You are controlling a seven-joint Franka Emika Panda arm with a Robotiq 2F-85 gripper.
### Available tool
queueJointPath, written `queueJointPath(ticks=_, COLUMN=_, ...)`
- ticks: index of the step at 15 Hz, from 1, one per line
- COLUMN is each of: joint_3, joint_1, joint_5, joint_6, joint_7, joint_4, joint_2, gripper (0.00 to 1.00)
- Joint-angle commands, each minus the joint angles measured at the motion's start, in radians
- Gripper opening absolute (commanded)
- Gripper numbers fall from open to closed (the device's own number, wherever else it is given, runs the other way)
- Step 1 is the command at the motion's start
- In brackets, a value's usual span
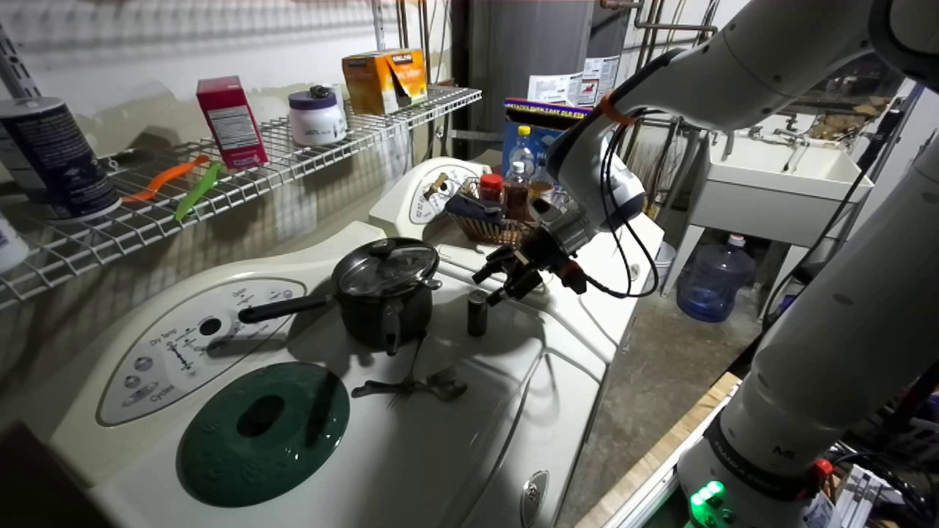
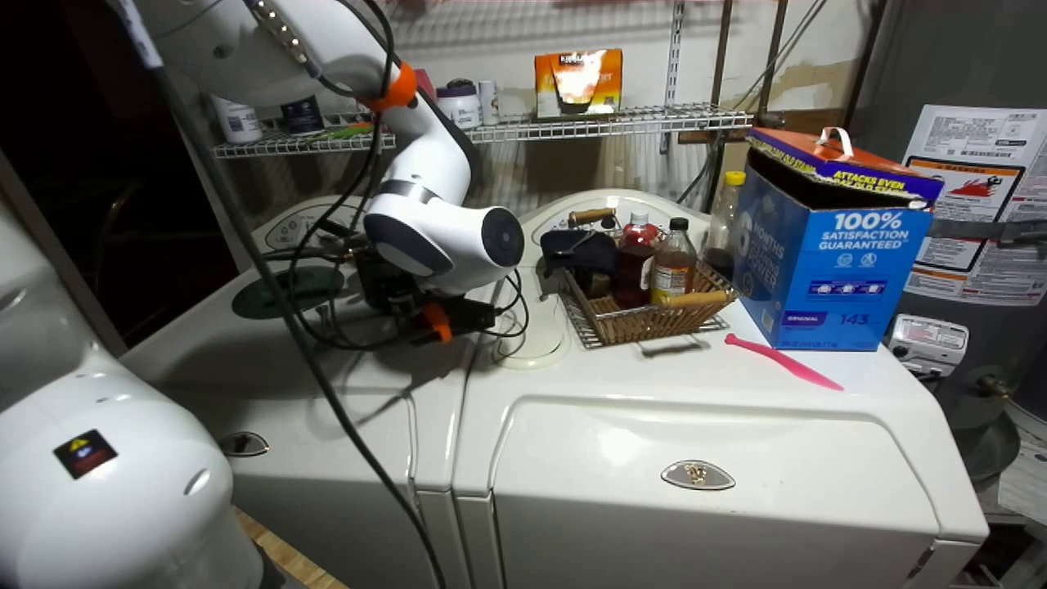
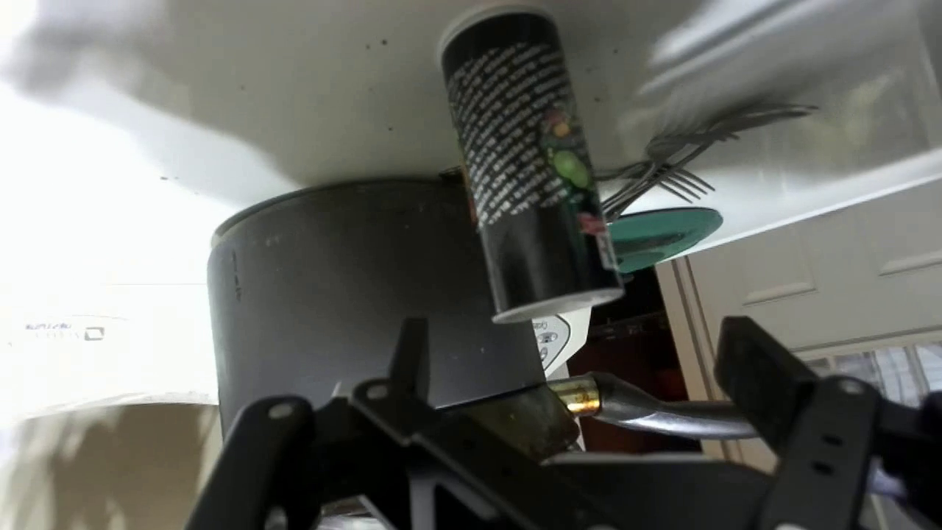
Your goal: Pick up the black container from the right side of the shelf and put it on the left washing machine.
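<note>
Wire shelf (image 2: 523,131) behind, the glossy left washing machine (image 1: 389,451) bears the black container (image 1: 477,317); the claw (image 3: 574,335) gapes.

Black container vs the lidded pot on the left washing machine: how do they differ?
Size: the black container is small and slim; the lidded pot is much wider and bulkier.
Fittings: the lidded pot has a long handle; the black container shows none.
Surface: in the wrist view, the black container carries white lettering and coloured pictures, while the lidded pot's visible side is unprinted.
Shared: both are dark and stand upright on the left washing machine.
</note>
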State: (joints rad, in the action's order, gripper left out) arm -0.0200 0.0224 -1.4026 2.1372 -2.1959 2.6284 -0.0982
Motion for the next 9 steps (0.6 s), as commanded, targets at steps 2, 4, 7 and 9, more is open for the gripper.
queueJointPath(ticks=2, joint_3=0.007, joint_1=0.017, joint_5=0.017, joint_6=0.082, joint_7=0.306, joint_4=0.094, joint_2=-0.197, gripper=1.0)
queueJointPath(ticks=4, joint_3=0.013, joint_1=0.028, joint_5=0.029, joint_6=0.148, joint_7=0.413, joint_4=0.125, joint_2=-0.269, gripper=1.0)
queueJointPath(ticks=7, joint_3=0.003, joint_1=0.022, joint_5=0.017, joint_6=0.132, joint_7=0.372, joint_4=0.086, joint_2=-0.214, gripper=1.0)
queueJointPath(ticks=9, joint_3=0.003, joint_1=0.021, joint_5=0.016, joint_6=0.131, joint_7=0.372, joint_4=0.088, joint_2=-0.217, gripper=1.0)
